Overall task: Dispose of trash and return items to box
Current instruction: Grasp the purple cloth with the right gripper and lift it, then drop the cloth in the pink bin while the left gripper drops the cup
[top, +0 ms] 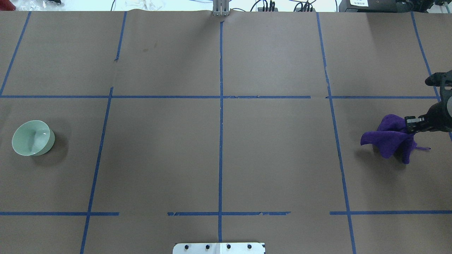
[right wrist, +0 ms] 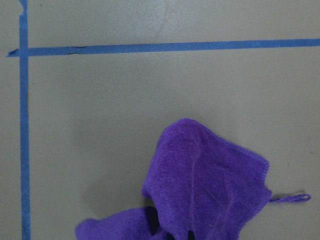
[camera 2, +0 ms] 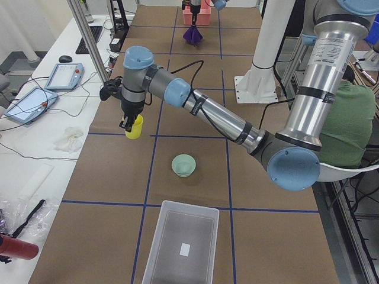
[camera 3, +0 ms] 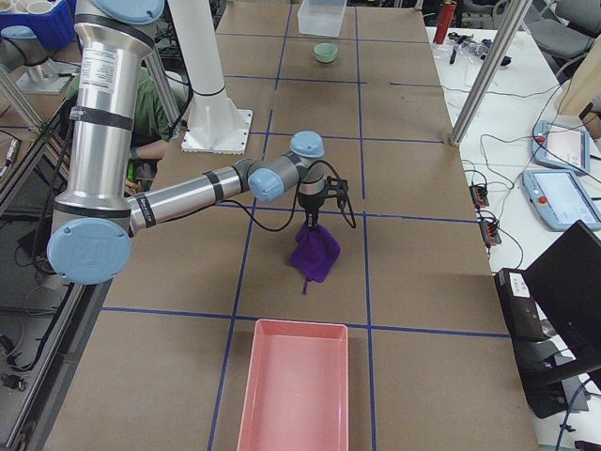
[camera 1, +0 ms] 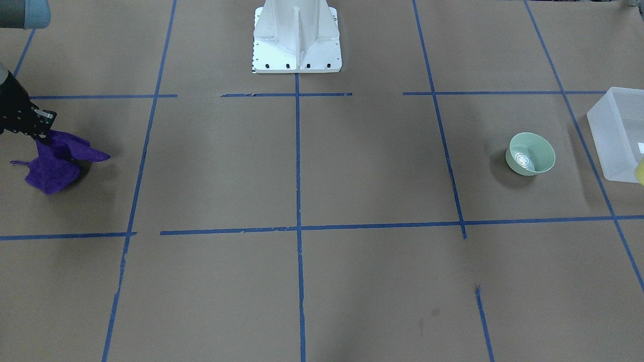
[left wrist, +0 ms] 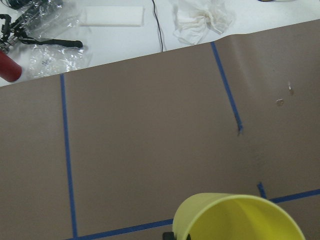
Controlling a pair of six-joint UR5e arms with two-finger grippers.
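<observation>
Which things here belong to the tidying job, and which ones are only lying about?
Job: yellow cup, green bowl, frosted box, purple cloth, probably the pink tray.
Lying about: red canister, crumpled tissue, teach pendant.

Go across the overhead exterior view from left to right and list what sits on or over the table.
From the left: pale green bowl → white robot base at the bottom edge → purple cloth, gripped near its right side by the right hand.

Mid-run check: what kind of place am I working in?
Probably a robotics lab: a table gridded with blue tape, teach pendants on a side bench, and a bolted white robot base.
</observation>
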